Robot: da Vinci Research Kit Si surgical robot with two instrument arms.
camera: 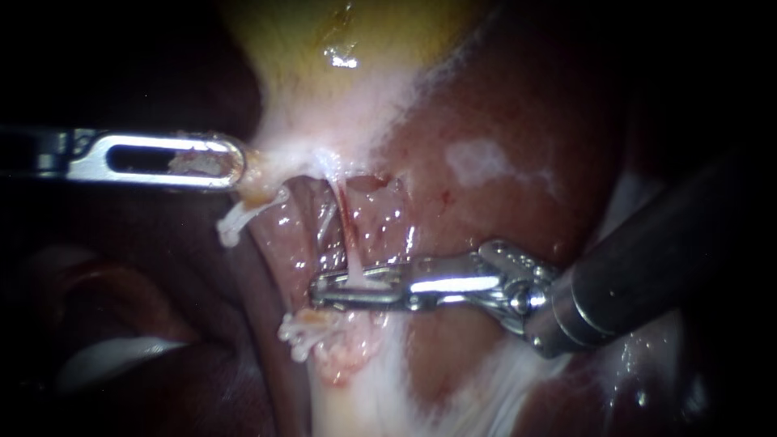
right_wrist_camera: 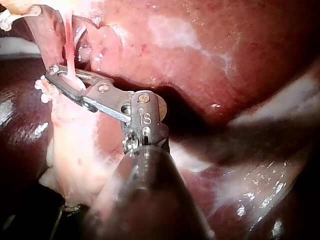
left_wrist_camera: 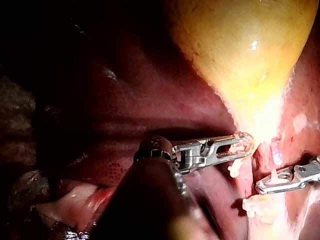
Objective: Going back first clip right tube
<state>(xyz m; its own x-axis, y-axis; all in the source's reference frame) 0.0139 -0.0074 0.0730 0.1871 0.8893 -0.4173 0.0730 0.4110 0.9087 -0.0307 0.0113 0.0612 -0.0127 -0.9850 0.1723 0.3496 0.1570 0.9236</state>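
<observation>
We are holding the gallbladder point(camera: 324, 73) while our right instrument point(camera: 320, 291) is straddling the tube point(camera: 346, 226).
Our left instrument point(camera: 239, 166) is clamping its jaws on the gallbladder's pale neck. Our right instrument's jaws are standing slightly apart, and the thin reddish tube is passing between them, just below that neck and beside the liver point(camera: 502, 105).

So the gallbladder point(camera: 324, 48) sits up top with the liver point(camera: 502, 105) to its right. My left instrument point(camera: 240, 166) grips the gallbladder's bottom end from the left. Just below that, the right instrument point(camera: 317, 290) lies across the tube point(camera: 345, 222).
</observation>
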